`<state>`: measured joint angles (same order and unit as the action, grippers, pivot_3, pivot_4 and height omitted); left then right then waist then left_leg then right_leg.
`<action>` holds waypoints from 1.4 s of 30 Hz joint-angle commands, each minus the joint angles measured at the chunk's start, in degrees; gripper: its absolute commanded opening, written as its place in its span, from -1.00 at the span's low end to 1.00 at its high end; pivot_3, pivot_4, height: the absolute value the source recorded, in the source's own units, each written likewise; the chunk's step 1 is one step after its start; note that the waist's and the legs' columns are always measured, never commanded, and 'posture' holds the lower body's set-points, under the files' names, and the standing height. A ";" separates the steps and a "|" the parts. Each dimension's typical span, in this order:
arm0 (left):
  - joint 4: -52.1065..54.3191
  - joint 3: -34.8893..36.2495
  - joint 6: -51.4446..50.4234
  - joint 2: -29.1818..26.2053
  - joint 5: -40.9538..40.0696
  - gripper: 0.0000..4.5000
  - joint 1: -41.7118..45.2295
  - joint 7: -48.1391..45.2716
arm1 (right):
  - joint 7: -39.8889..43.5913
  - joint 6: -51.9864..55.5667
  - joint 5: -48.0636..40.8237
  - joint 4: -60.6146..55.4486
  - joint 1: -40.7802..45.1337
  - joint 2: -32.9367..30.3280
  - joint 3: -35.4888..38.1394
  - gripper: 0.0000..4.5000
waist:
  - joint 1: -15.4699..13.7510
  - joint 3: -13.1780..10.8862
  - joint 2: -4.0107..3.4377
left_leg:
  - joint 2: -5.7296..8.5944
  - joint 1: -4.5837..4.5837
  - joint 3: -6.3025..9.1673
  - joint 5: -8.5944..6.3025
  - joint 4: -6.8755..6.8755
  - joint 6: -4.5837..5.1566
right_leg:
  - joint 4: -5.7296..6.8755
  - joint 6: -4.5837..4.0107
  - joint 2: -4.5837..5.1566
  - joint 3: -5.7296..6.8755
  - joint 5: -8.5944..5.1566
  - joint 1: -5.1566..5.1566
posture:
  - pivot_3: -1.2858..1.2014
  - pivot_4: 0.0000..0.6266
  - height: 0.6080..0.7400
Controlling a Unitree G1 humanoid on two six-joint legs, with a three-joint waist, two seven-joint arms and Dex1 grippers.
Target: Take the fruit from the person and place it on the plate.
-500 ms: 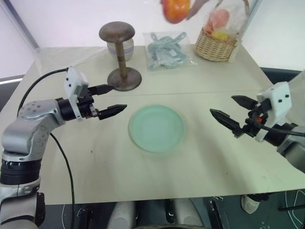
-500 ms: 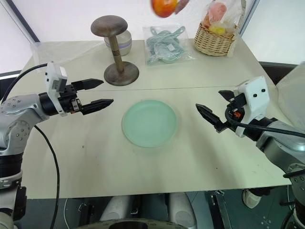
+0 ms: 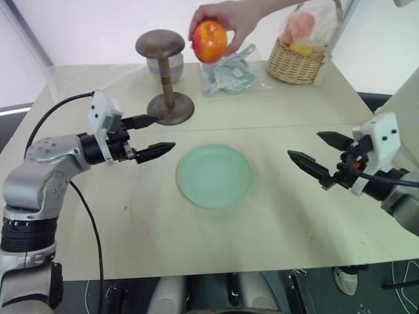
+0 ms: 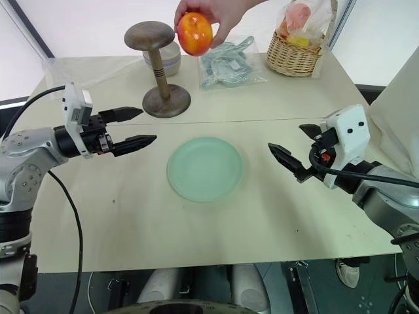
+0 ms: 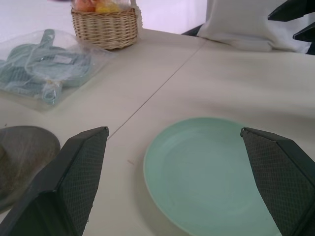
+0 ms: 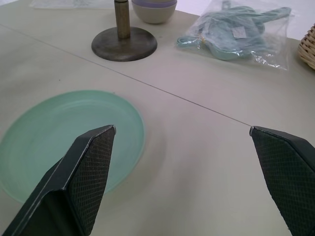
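— Where is the fruit point(image 3: 209, 40)?

— Up in the air, held in the person's hand point(image 3: 230, 18), over the far side of the tabletop point(image 3: 275, 222). It hangs between the wooden stand point(image 3: 165, 78) and the bag of blue things point(image 3: 228, 69). The head views show this.

— And the plate point(image 3: 215, 176)?

— It lies flat in the middle of the tabletop with nothing on it, well below the fruit.

— What do the robot's hands do?

— The left hand point(image 3: 148, 136) and the right hand point(image 3: 319, 156) hang on either side of the plate, fingers wide apart, holding nothing. From the left wrist, the black fingers point(image 5: 81, 169) frame the plate.

— What else is there?

— A wicker basket point(image 3: 298, 62) of wrapped fruit in the far corner, and a small bowl point(image 6: 151, 9) behind the stand. The tabletop is pale beige with a thin seam across it. White walls stand behind.
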<state>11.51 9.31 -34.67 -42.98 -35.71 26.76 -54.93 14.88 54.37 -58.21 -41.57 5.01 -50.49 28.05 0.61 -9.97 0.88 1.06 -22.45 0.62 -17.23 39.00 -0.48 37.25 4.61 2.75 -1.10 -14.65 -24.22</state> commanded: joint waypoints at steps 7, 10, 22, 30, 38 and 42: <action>1.49 0.10 0.41 -0.26 -0.41 1.00 0.73 -0.16 | 0.32 -0.88 -0.53 -1.46 0.21 -0.89 1.71 0.98 | 0.00 0.00 0.00 | 0.00 0.00 0.00 0.00 0.00 0.00 | 0.00 0.00 0.00 0.00 0.00 0.00 | 0.03 -0.52 1.00; 1.85 0.14 0.25 -0.38 -0.61 1.00 0.51 -0.10 | 0.47 -0.96 -0.46 -1.52 -0.06 -0.83 1.77 0.98 | -0.01 0.00 0.00 | 0.00 0.00 0.00 0.00 0.00 0.00 | 0.00 0.00 0.00 0.00 0.00 0.00 | 0.03 -0.52 1.00; 1.97 0.38 0.03 -0.60 -0.61 1.00 0.34 0.04 | -0.21 -1.53 -0.16 -1.15 1.42 -0.37 0.70 0.98 | 0.00 0.00 0.00 | 0.00 0.00 0.00 0.00 0.00 0.00 | 0.00 0.00 0.00 0.00 0.00 0.00 | 0.03 -0.52 1.00; 1.17 0.25 1.27 0.06 0.68 1.00 0.84 1.47 | -4.35 -2.45 2.75 1.32 11.84 2.42 -6.13 0.98 | 0.09 0.00 0.00 | -0.01 0.01 0.00 0.00 0.00 0.00 | 0.00 0.00 -0.01 0.00 0.00 -0.01 | 0.03 -0.52 1.00; -3.76 0.54 6.76 2.60 6.17 1.00 4.45 7.87 | -4.84 -3.49 7.76 4.45 17.79 5.53 -12.14 0.98 | -0.07 0.00 0.01 | 0.02 -0.04 0.01 0.00 0.00 0.00 | -0.03 0.00 0.05 0.01 0.00 -0.01 | 0.03 -0.52 1.00; -8.15 0.29 12.09 4.67 11.35 1.00 7.93 13.05 | -3.98 -4.14 9.88 5.14 18.62 7.00 -14.54 0.98 | -0.01 0.00 0.00 | 0.01 -0.03 0.01 0.00 0.00 0.00 | -0.02 0.00 0.04 0.01 0.00 -0.02 | 0.03 -0.52 1.00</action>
<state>3.88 8.63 -25.91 -38.29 -26.50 32.85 -44.11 10.54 51.88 -49.34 -35.77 22.42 -43.70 13.31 0.60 -9.97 0.88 1.07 -22.49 0.63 -17.23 39.00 -0.48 37.23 4.61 2.79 -1.08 -14.64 -24.24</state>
